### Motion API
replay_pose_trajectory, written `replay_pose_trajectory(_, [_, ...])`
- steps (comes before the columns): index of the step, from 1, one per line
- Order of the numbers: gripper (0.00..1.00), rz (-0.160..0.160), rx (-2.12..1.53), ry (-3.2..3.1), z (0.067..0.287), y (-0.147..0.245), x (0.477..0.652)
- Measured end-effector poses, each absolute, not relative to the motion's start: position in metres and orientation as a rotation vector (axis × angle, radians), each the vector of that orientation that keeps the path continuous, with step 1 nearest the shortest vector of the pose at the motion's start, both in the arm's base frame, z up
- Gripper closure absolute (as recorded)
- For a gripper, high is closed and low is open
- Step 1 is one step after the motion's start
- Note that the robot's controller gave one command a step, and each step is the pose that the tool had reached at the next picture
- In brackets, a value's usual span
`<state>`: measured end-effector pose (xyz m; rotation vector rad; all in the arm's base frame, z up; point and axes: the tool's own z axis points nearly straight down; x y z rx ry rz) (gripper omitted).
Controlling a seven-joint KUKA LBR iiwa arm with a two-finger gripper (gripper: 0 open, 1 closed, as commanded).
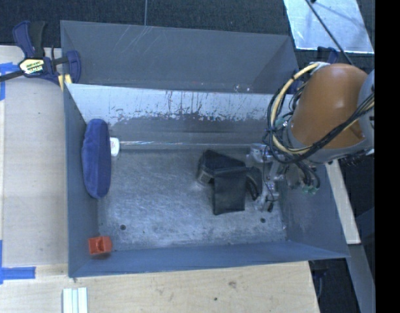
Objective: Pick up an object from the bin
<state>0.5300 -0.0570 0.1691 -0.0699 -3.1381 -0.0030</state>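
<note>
My gripper is low in the right part of the bin, under the arm's orange cover. It sits right against the right edge of a black, blocky, folded-looking thing that lies on the bin floor right of the middle. Part of that black thing's right side is hidden behind the gripper. I cannot see anything held in the gripper.
A long dark-blue oval thing leans against the left wall, with a small white piece by its upper end. A small orange-red block lies in the front left corner. The arm's cables hang over the bin's right wall.
</note>
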Motion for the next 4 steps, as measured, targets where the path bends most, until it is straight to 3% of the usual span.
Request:
replay_pose_trajectory(1, [0.0,0.003,0.139,-3.15,0.085,-0.077,0.538])
replay_pose_trajectory(2, [0.0,0.001,0.059,-3.154,0.09,-0.04,0.589])
replay_pose_trajectory(3, [1.0,0.011,0.054,-3.151,0.093,-0.046,0.588])
replay_pose_trajectory(4, [1.0,0.0,-0.102,-3.14,0.118,-0.048,0.589])
